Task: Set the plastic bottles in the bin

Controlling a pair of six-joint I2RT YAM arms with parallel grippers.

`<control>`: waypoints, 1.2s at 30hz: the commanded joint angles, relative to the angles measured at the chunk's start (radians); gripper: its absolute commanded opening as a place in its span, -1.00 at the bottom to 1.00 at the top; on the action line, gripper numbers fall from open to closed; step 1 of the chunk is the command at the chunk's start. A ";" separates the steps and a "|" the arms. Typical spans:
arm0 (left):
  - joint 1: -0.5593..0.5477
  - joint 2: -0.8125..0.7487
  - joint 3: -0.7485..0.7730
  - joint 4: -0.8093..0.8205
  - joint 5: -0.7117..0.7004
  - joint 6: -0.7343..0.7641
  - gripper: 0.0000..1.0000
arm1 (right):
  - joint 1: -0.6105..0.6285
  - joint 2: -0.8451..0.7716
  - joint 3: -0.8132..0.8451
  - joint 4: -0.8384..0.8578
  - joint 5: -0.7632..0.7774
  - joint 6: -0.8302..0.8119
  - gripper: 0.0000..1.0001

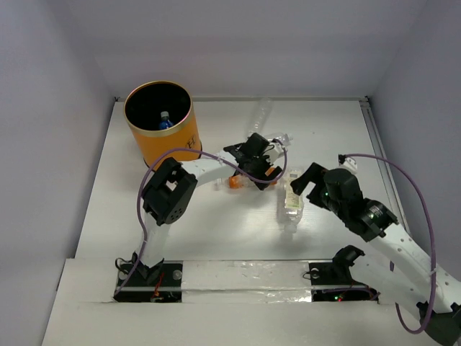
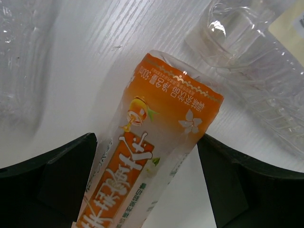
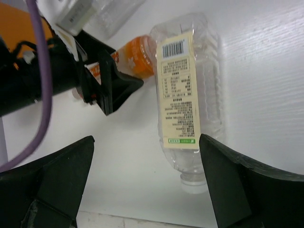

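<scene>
Step in hand: as I read it, the pick-up of the next bottle, with the left arm set over one and nothing lifted yet.
Bin: the large orange cylindrical bin with a black inside (image 1: 160,122) stands at the far left of the white worktop (image 1: 216,238). A small blue-capped plastic bottle (image 1: 164,121) already lies inside it.
Left tool: the left tool (image 2: 148,156) is spread wide and straddles the orange-labelled plastic bottle (image 2: 161,137), one finger on each side. A sliver of worktop shows by the right finger, so it is not clamped.
Orange bottle, axis: it lies flat mid-worktop with its long axis roughly left to right. I cannot tell which end carries the cap.
Next move: it calls for the fingers to close across the narrow width, then a lift and a carry left and back, over the rim.
Clear bottles: two clear label-free plastic bottles (image 1: 263,112) (image 1: 284,140) lie on their sides just beyond the left tool.
Cream bottle: the cream-labelled clear plastic bottle (image 3: 178,95) lies flat just right of the orange one. Its long axis runs near to far, with the neck toward the near edge.
Right tool: the right tool (image 3: 147,140) is spread wide and holds nothing. The cream bottle lies ahead of it, nearer its right finger.
</scene>
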 commanded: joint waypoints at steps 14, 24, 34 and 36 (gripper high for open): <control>0.003 -0.215 -0.176 0.096 -0.001 -0.100 0.07 | -0.296 0.322 0.117 0.216 -0.290 -0.281 0.98; 0.003 -0.576 -0.233 0.073 -0.044 -0.238 0.05 | -0.306 0.630 0.272 0.131 -0.298 -0.447 0.99; 0.176 -0.707 0.095 -0.002 -0.125 -0.341 0.04 | -0.306 0.759 0.284 0.111 -0.316 -0.510 1.00; 0.243 -0.695 0.190 -0.011 -0.084 -0.367 0.04 | -0.306 0.784 0.287 0.116 -0.316 -0.518 1.00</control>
